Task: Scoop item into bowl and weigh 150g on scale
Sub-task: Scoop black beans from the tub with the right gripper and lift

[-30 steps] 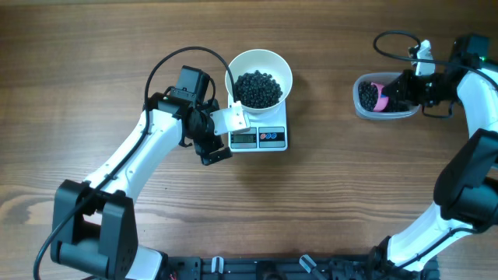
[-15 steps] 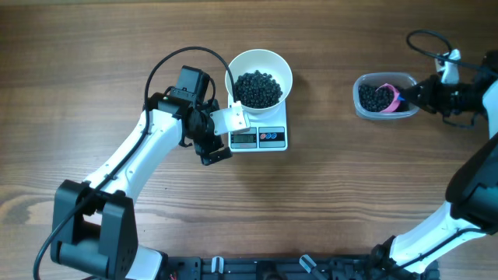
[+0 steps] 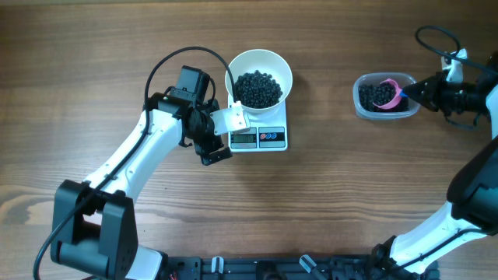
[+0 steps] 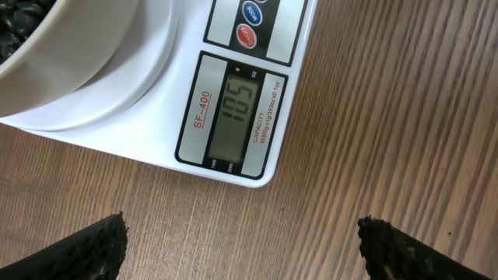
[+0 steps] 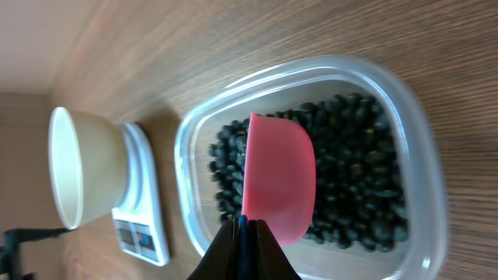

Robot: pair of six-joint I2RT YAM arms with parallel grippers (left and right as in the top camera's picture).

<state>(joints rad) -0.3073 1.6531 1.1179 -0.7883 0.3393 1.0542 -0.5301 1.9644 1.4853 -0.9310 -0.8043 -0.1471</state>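
Beans (image 3: pixel 258 88): small, round, hard-looking black pellets, loose. One heap fills the white bowl (image 3: pixel 274 58), which stands on the scale (image 3: pixel 278 145) just ahead of the left claw (image 4: pixel 241 257). The remainder lies in a clear plastic tub (image 3: pixel 360 103) directly in front of the right claw (image 3: pixel 424 92). Handling judgement: each bean is light and stiff and likely to roll and scatter, so pinching them singly would be impractical. They are best lifted in bulk with the pink scoop (image 5: pixel 278 175), kept level in transit and tipped slowly over the bowl. The scoop sits over the tub, against its side nearest the right claw, turned on edge with its hollow facing the beans. Whether it carries any load cannot be told. The right claw is closed on the scoop's handle end, its fingers pressed together just behind the cup. That is the proper place to hold it. The left claw stands wide apart and grips nothing, hovering above the bare table (image 4: pixel 373 117) beside the scale, its camera trained on the display (image 4: pixel 237 105). The display reads 105, which I judge short of target, so further and smaller scoops appear necessary. Risk noted: an overfilled scoop may overshoot, and spilled beans would run across the wood. The bowl should not be nudged, as that would disturb the reading.
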